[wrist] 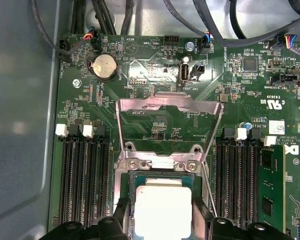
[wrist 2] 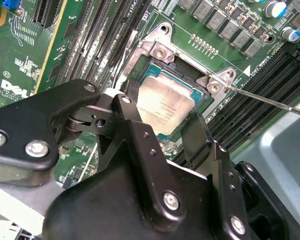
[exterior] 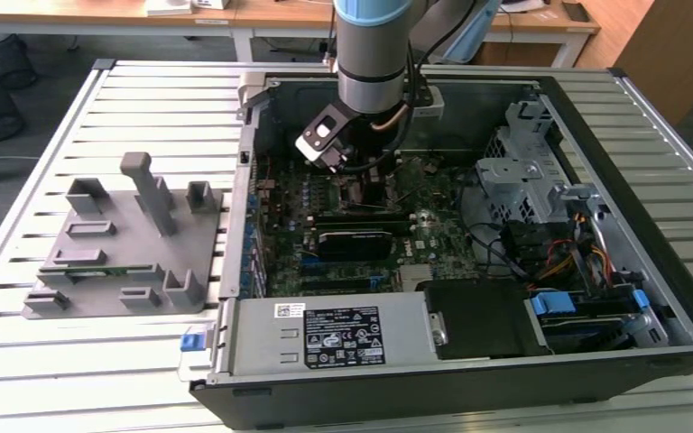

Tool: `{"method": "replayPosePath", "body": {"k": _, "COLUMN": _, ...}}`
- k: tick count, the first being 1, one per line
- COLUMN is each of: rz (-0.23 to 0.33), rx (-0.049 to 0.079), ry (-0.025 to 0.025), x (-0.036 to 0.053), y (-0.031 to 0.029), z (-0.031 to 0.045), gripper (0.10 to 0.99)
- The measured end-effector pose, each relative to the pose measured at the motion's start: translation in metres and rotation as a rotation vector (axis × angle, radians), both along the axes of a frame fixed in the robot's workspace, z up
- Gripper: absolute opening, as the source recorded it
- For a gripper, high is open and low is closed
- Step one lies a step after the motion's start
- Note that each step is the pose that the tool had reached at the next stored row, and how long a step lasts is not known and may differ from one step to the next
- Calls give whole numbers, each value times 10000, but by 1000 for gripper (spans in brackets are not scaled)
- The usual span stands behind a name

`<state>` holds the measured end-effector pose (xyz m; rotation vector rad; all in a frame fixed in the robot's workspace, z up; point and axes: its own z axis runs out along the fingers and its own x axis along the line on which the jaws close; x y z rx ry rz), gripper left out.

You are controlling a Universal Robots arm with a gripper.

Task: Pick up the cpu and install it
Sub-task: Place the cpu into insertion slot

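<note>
The cpu (wrist 2: 166, 102) (wrist: 162, 206), a flat square chip with a silver-grey top and green edge, lies in the motherboard socket (wrist 2: 159, 51). In both wrist views my gripper (wrist 2: 162, 119) (wrist: 162, 216) straddles it, one black finger (wrist 2: 132, 106) at one side and the other finger (wrist 2: 197, 134) at the opposite side, open around the chip. The socket's metal load plate (wrist: 170, 107) stands swung open beyond the chip. In the exterior view the gripper (exterior: 364, 170) reaches down into the open computer case (exterior: 635, 298) over the motherboard.
A thin metal socket lever (wrist 2: 270, 101) sticks out beside the socket. Memory slots (wrist: 85, 175) flank it on both sides. A black rectangular block (exterior: 353, 242), a power supply (exterior: 335, 334) and drive cages (exterior: 527, 171) crowd the case. A grey plastic fixture (exterior: 130, 244) stands on the slatted table at the exterior view's left.
</note>
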<state>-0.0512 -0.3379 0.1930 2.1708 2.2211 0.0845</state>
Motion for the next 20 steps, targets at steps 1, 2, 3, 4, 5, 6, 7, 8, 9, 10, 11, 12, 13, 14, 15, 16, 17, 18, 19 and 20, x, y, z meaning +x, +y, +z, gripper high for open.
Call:
{"method": "replayPosePath", "body": {"k": 1, "rz": 0, "rx": -1, "ry": 1, "x": 0, "y": 0, "z": 0, "gripper": 608}}
{"method": "replayPosePath", "body": {"k": 2, "rz": 0, "rx": 0, "ry": 1, "x": 0, "y": 0, "z": 2, "gripper": 608}}
{"method": "replayPosePath", "body": {"k": 3, "rz": -1, "rx": 4, "ry": 1, "x": -1, "y": 0, "z": 5, "gripper": 608}}
{"method": "replayPosePath", "body": {"k": 4, "rz": -1, "rx": 16, "ry": 0, "x": -1, "y": 0, "z": 5, "gripper": 608}}
{"method": "replayPosePath", "body": {"k": 5, "rz": -1, "rx": 20, "ry": 0, "x": 0, "y": 1, "z": 5, "gripper": 608}}
{"method": "replayPosePath", "body": {"k": 6, "rz": -1, "rx": 20, "ry": 0, "x": 0, "y": 5, "z": 5, "gripper": 608}}
{"method": "replayPosePath", "body": {"k": 7, "rz": 0, "rx": 20, "ry": 1, "x": 0, "y": 7, "z": 4, "gripper": 608}}
{"method": "replayPosePath", "body": {"k": 8, "rz": 1, "rx": 19, "ry": 1, "x": 0, "y": 7, "z": 4, "gripper": 608}}
{"method": "replayPosePath", "body": {"k": 9, "rz": 1, "rx": 18, "ry": 1, "x": 0, "y": 7, "z": 4, "gripper": 608}}
{"method": "replayPosePath", "body": {"k": 10, "rz": 1, "rx": 17, "ry": 2, "x": 0, "y": 7, "z": 4, "gripper": 608}}
{"method": "replayPosePath", "body": {"k": 11, "rz": 0, "rx": 21, "ry": 1, "x": 0, "y": 8, "z": 2, "gripper": 608}}
{"method": "replayPosePath", "body": {"k": 12, "rz": -7, "rx": 25, "ry": 1, "x": 0, "y": 8, "z": 0, "gripper": 608}}
{"method": "replayPosePath", "body": {"k": 13, "rz": -20, "rx": 30, "ry": 2, "x": -1, "y": 8, "z": -1, "gripper": 608}}
{"method": "replayPosePath", "body": {"k": 14, "rz": -33, "rx": 36, "ry": 1, "x": -1, "y": 8, "z": -2, "gripper": 608}}
{"method": "replayPosePath", "body": {"k": 15, "rz": -46, "rx": 39, "ry": 1, "x": -1, "y": 8, "z": -3, "gripper": 608}}
{"method": "replayPosePath", "body": {"k": 16, "rz": -54, "rx": 40, "ry": 1, "x": -1, "y": 8, "z": -4, "gripper": 608}}
{"method": "replayPosePath", "body": {"k": 17, "rz": -57, "rx": 40, "ry": 1, "x": 0, "y": 8, "z": -4, "gripper": 608}}
{"method": "replayPosePath", "body": {"k": 18, "rz": -57, "rx": 40, "ry": 2, "x": 0, "y": 8, "z": -4, "gripper": 608}}
{"method": "replayPosePath", "body": {"k": 19, "rz": -58, "rx": 41, "ry": 1, "x": 0, "y": 8, "z": -4, "gripper": 608}}
{"method": "replayPosePath", "body": {"k": 20, "rz": -58, "rx": 40, "ry": 1, "x": 0, "y": 8, "z": 1, "gripper": 608}}
